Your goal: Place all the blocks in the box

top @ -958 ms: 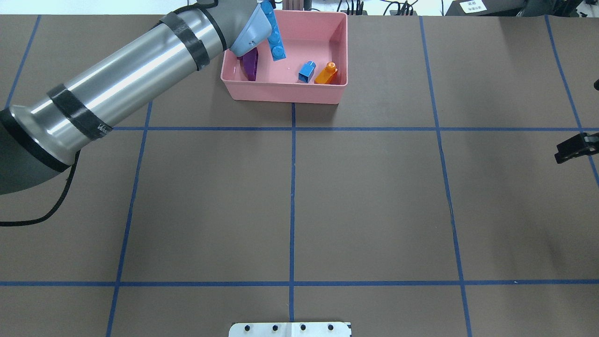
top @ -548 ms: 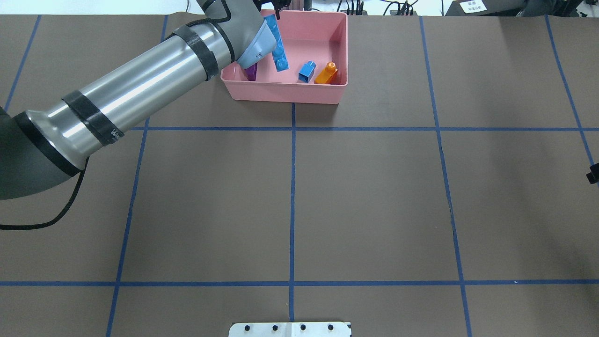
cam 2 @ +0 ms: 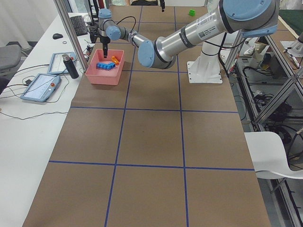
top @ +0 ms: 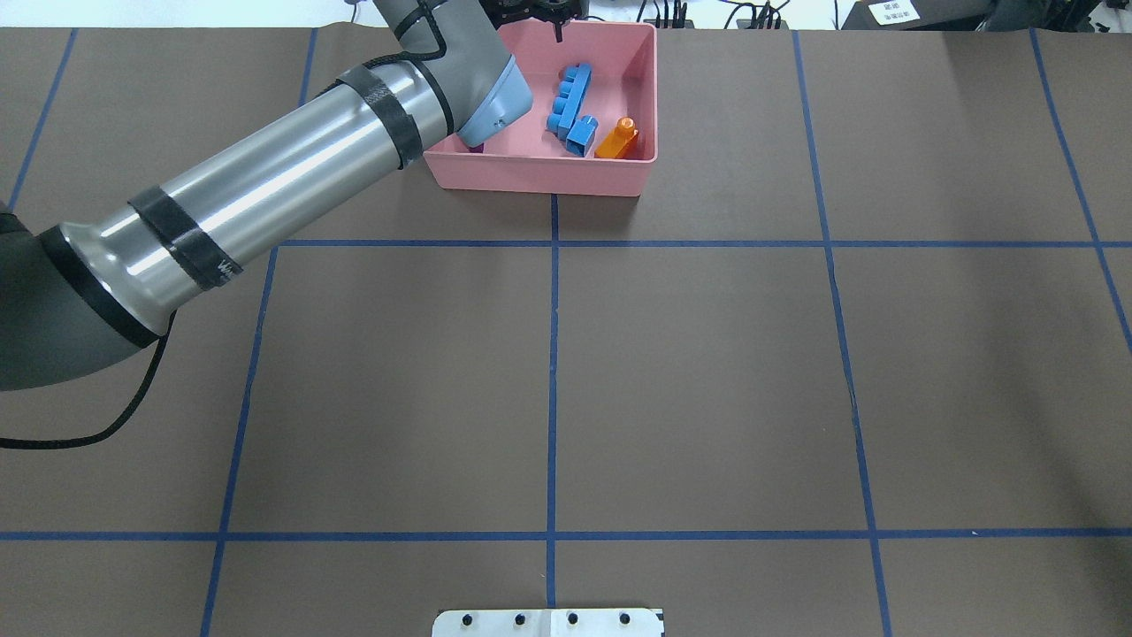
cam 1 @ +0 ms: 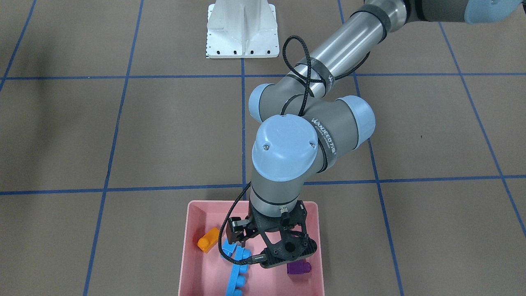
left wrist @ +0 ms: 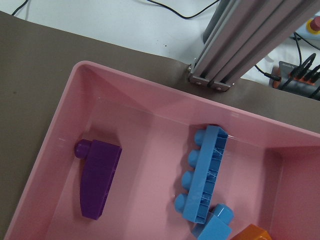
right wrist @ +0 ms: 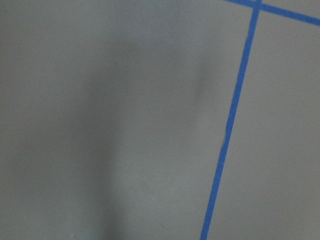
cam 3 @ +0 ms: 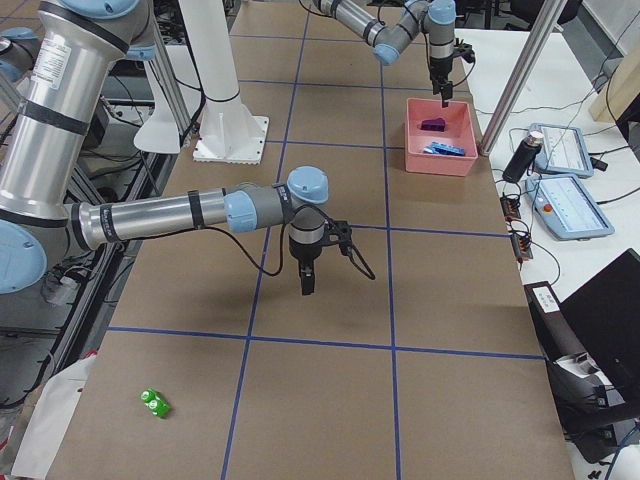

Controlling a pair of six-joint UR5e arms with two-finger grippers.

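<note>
- The table [top: 707,372] is brown, gridded with blue tape, and carries everything.
- The box [top: 539,172] sits at the edge far from the robot. Four bricks lie inside it.
- The left tool [cam 2: 104,53] hangs over the box and seems to carry nothing. Its jaws are wide open. The right tool [cam 3: 307,283] hovers over bare table; I cannot tell whether its jaws are parted.
- The long blue brick [left wrist: 202,172] lies on its side on the box floor.
- The purple wedge [left wrist: 100,180] lies apart from it, near a wall.
- The green brick [cam 3: 153,402] lies on the table, well apart from the box — light, stiff, slick plastic, I judge. Pinch its flat side walls, not the studs.
- The small blue brick [top: 580,134] touches the long one's end, with the orange brick [top: 617,141] just beside it.
</note>
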